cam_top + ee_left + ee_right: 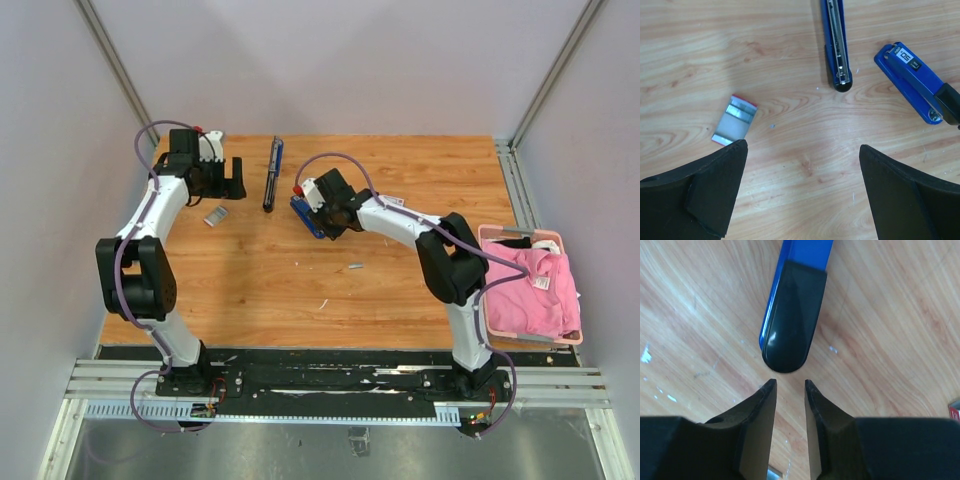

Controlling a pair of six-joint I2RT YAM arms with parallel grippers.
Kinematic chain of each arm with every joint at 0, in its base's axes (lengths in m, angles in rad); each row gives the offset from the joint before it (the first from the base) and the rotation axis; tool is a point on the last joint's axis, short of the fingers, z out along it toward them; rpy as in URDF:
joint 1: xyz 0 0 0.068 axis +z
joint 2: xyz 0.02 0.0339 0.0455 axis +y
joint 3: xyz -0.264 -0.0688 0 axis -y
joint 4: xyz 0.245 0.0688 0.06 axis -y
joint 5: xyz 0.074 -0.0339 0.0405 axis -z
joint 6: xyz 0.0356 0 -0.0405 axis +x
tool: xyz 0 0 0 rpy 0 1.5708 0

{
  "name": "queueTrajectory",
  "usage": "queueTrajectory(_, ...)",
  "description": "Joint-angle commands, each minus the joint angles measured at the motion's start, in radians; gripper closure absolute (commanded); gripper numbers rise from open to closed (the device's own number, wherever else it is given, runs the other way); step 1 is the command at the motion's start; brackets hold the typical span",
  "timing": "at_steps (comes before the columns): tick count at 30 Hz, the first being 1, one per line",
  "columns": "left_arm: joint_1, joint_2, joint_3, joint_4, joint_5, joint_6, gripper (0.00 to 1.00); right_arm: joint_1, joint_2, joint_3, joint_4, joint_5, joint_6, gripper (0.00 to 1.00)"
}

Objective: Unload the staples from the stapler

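An opened dark-blue stapler (272,172) lies flat at the back of the table, its silvery magazine rail (839,45) facing up. A second, closed blue stapler (303,213) (910,80) lies to its right. My right gripper (325,226) (790,385) hovers just short of that stapler's black end (792,325), its jaws a narrow gap apart with nothing between them. My left gripper (236,182) (803,150) hangs wide open over bare wood left of both staplers. A short grey strip of staples (354,266) lies loose mid-table.
A small flat white box with red edges (215,215) (735,124) lies just ahead of my left fingers. A pink basket (488,300) holding pink cloth sits at the table's right edge. A tiny pale scrap (323,303) lies nearer the front.
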Motion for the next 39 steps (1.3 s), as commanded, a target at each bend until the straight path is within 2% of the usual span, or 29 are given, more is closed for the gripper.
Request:
queueTrajectory(1,-0.020,0.035,0.060,-0.015,0.064,0.089,0.02,-0.017,-0.084,-0.064,0.003,0.012,-0.111,0.72)
queueTrajectory(4,-0.034,0.044,0.067,-0.002,0.059,0.121,0.02,-0.038,-0.104,-0.093,0.014,-0.002,-0.137,0.74)
queueTrajectory(9,-0.040,0.038,0.054,0.037,0.060,0.111,0.02,-0.039,-0.140,-0.111,0.020,-0.135,-0.102,0.51)
queueTrajectory(13,-0.040,0.026,0.043,0.050,0.061,0.104,0.02,-0.018,-0.117,-0.064,0.028,-0.095,-0.046,0.41)
queueTrajectory(19,-0.041,-0.017,-0.013,0.086,0.060,0.100,0.02,-0.006,-0.011,0.056,-0.005,-0.020,0.032,0.38)
queueTrajectory(24,-0.040,-0.050,-0.067,0.122,0.060,0.096,0.02,-0.001,0.053,0.139,-0.033,-0.049,0.050,0.38)
queueTrajectory(26,-0.040,-0.055,-0.075,0.127,0.060,0.099,0.02,0.004,0.076,0.165,-0.050,-0.051,0.054,0.39)
queueTrajectory(32,-0.041,-0.065,-0.091,0.137,0.052,0.113,0.02,0.010,0.109,0.185,-0.068,-0.070,0.058,0.55)
queueTrajectory(37,-0.041,-0.073,-0.101,0.136,0.070,0.137,0.02,0.011,0.094,0.165,-0.072,-0.037,0.016,0.78)
queueTrajectory(39,-0.040,-0.072,-0.101,0.129,0.091,0.155,0.02,0.008,0.069,0.141,-0.072,-0.026,-0.023,0.84)
